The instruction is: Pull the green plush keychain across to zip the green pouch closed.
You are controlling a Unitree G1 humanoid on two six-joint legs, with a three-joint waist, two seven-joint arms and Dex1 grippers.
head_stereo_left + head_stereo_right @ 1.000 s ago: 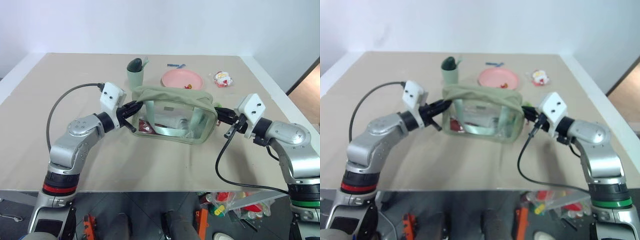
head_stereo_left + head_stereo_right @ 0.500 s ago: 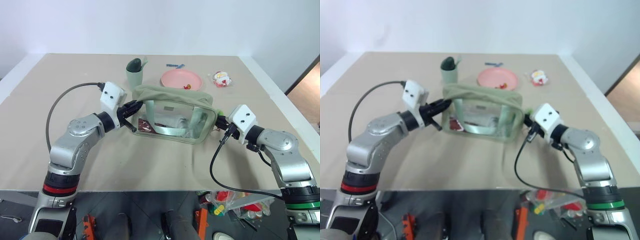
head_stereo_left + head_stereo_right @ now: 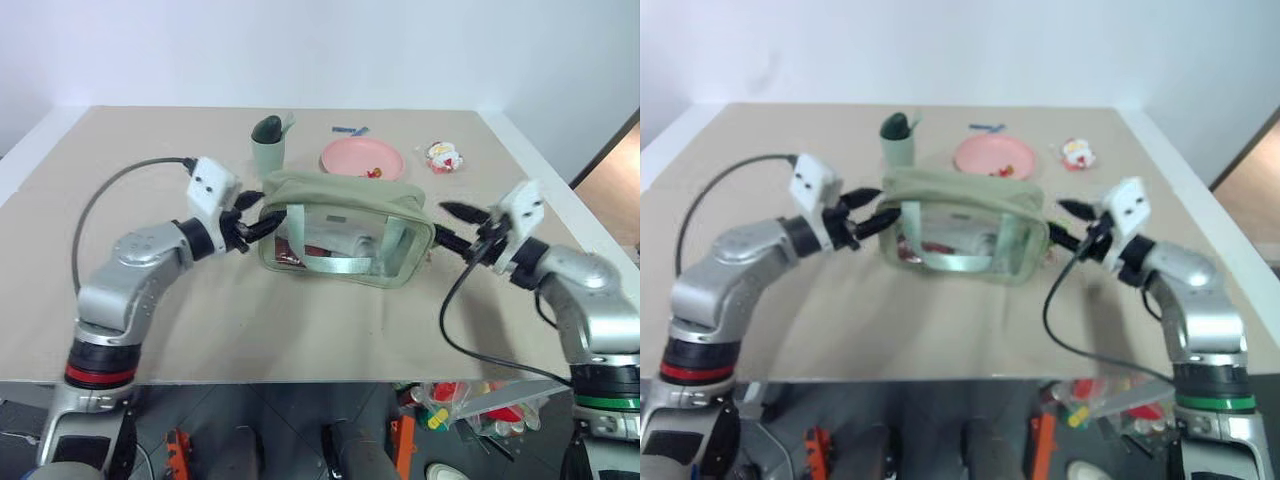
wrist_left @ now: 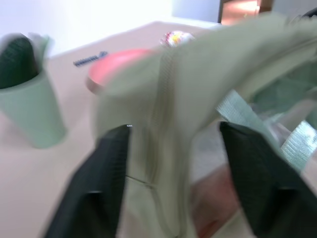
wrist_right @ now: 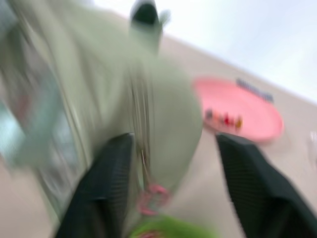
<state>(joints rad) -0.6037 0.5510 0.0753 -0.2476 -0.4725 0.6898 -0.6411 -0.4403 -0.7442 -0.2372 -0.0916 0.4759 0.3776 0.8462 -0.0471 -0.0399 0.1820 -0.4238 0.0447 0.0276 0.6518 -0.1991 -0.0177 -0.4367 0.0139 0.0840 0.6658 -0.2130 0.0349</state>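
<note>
The green pouch (image 3: 345, 228) sits mid-table on the beige table (image 3: 300, 320), nearer me than the pale green cup (image 3: 269, 152) and the pink plate (image 3: 363, 158). It looks a soft, light thing: cloth top that sags, clear plastic sides that will buckle, so I judge it would slide or fold if tugged from one end alone and needs bracing at the other. Its zip line along the top looks drawn shut already, though blur keeps me from being sure

My left gripper (image 3: 247, 222) stands just off the pouch's left end with its jaws spread, gripping nothing; my right gripper (image 3: 452, 226) is off the right end, likewise spread and empty

The green plush keychain (image 5: 171, 232) lies at the pouch's right end, just under my right fingers (image 5: 101, 193). It is fuzzy and squashy, so I'd pinch low, where the plush meets its pink cord, rather than the fluff itself
</note>
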